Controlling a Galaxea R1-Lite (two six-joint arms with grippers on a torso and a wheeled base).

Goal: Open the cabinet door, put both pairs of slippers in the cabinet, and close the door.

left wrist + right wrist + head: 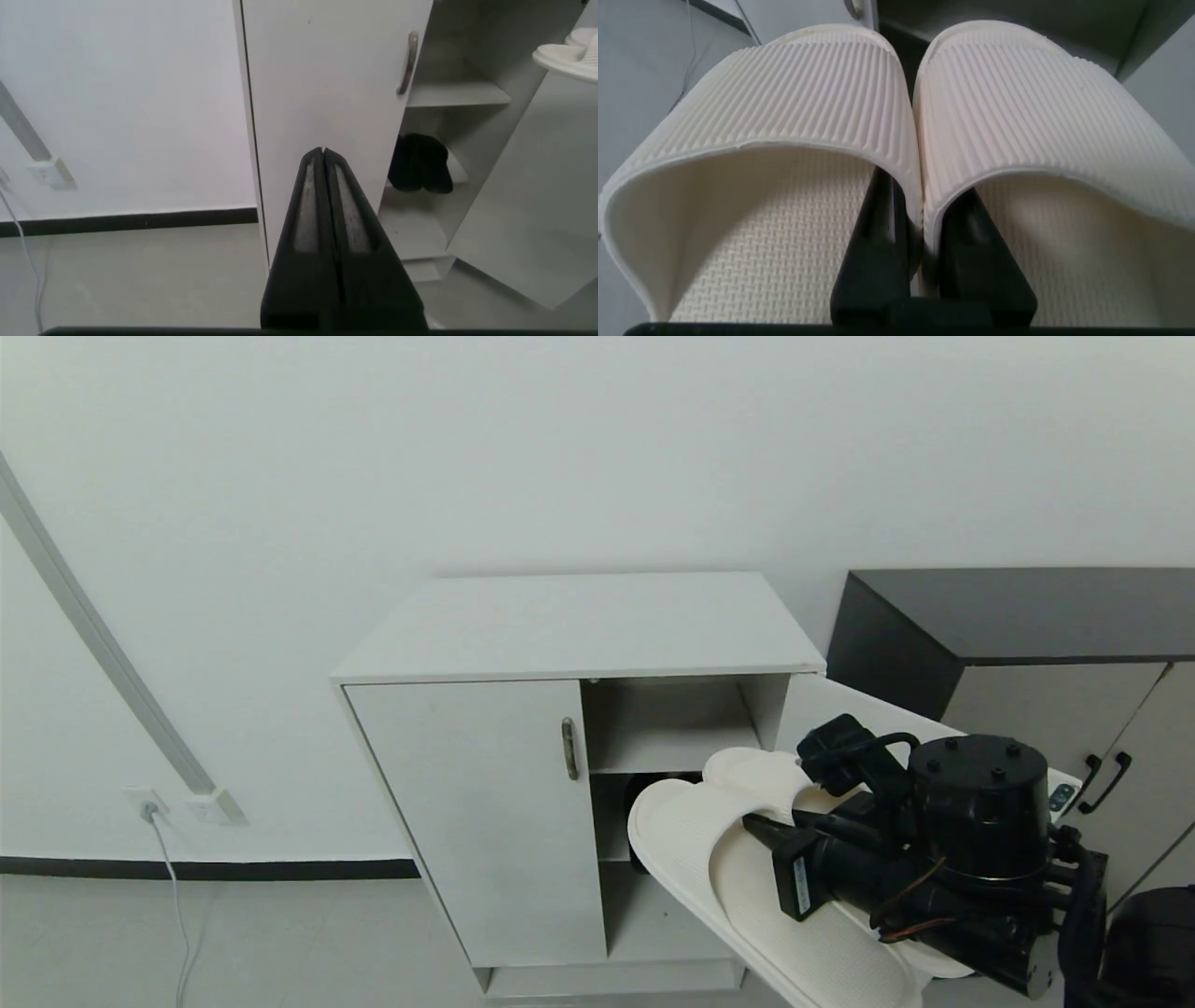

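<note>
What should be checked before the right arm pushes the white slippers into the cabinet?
1. Right door open: ok.
2. Grip on white slippers: ok; the right gripper fingers pinch both inner walls together.
3. Shelf room: ok; black slippers sit on the middle shelf, and the bottom shelf shows bare board.
4. Left gripper out of the way: ok; it is shut and faces the closed left door.
5. Slippers clear the opening's width: cannot tell.
</note>
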